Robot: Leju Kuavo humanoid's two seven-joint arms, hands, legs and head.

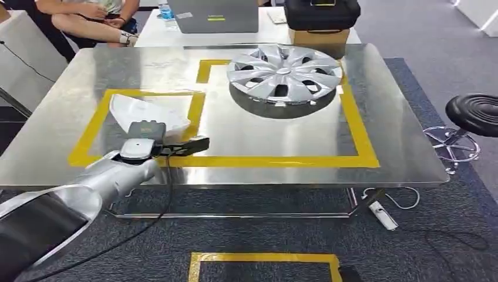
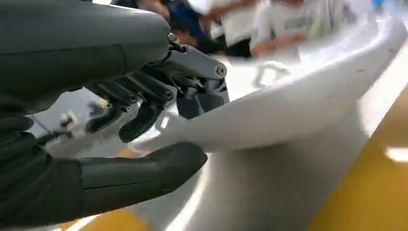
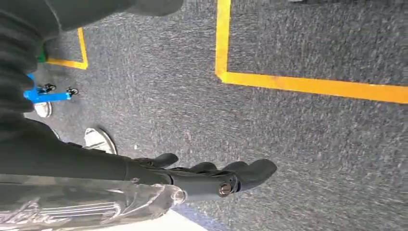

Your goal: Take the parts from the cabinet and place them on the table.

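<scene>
White part: a white moulded part (image 1: 150,110) is held just above the bench (image 1: 246,132), inside the smaller yellow-taped outline (image 1: 94,126) near the bench's front-left corner. In the left wrist view the same white part (image 2: 298,106) shows as a curved shell with a thin rim, held tilted just above the bench surface.
Left hand: the left hand (image 1: 154,136) is over the near edge of the white part. In the left wrist view, the left hand (image 2: 144,120) has its dark fingers (image 2: 139,118) curled above the part's rim and its thumb (image 2: 144,171) below the rim; the fingers are apart, and the part is held between them and the thumb.
Right hand: the right hand (image 3: 211,178) hangs above the carpet (image 3: 298,144), fingers extended and close together, holding nothing.
Wheel cover: a silver wheel cover (image 1: 285,73) lies flat on the bench inside the larger yellow-taped outline (image 1: 358,132), towards the far-right corner, well apart from the white part.
Bench surroundings: a black stool (image 1: 475,114) stands beside the right edge. Beyond the far edge stand a laptop (image 1: 214,14), a black case (image 1: 322,13) on a cardboard box (image 1: 320,40), and a seated person (image 1: 88,17) near the far-left corner.
Floor: yellow tape (image 1: 264,258) marks the carpet in front of the bench.
</scene>
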